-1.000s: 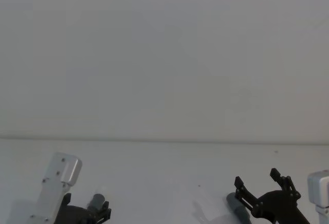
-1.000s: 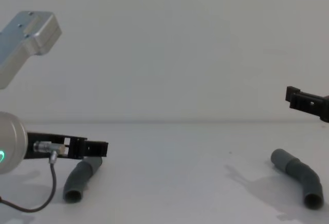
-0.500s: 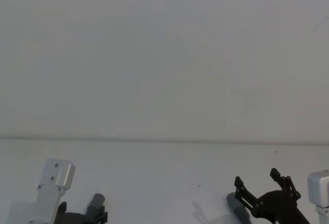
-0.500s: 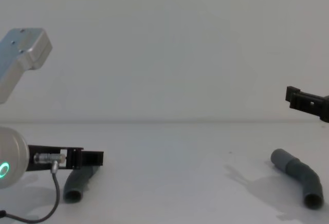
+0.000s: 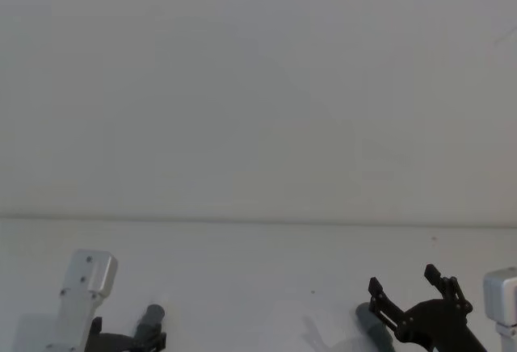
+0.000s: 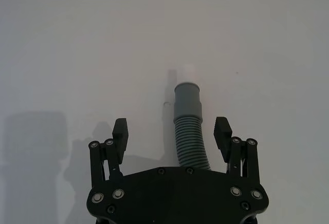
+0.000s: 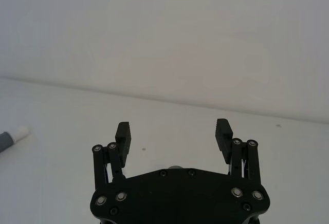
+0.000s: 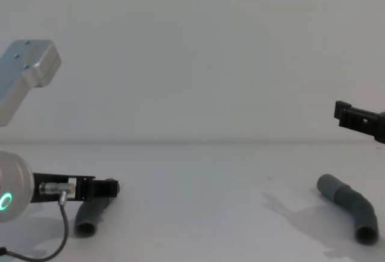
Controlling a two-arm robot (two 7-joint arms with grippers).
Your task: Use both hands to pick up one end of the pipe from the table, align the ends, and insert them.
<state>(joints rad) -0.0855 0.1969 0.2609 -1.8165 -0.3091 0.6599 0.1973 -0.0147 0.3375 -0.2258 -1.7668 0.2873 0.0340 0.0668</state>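
Nearest the robot, the left hand (image 6: 171,130) is held low over the surface (image 8: 198,214), its fingers (image 6: 120,130) spread apart on either side of the pipe (image 6: 189,142) and closed on nothing. The ribbed body is seen to pass between them off-centre, nearer one finger than the other, and is touched by neither. The long axis of this stretch is laid along the hand's own reach, away from the robot, so any closing would be made squarely across the hose. Just beyond the fingertips the tipped cuff (image 6: 187,98) is found, its white tip (image 6: 186,73) pointed farther away.

The right hand (image 8: 360,119) is also held with fingers apart, but raised well above the surface. The right piece (image 8: 352,205), bent and angled toward the robot, is laid roughly below it, well apart from the left stretch. The left hand is therefore judged the nearer to a grasp; on the right, a descent is needed first.

The straddle is given by the left wrist view, the difference in height by the chest view. In the right wrist view the tipped cuff is caught far off to one side, resting on the surface. Farthest back, a pale wall (image 5: 258,85) is seen.
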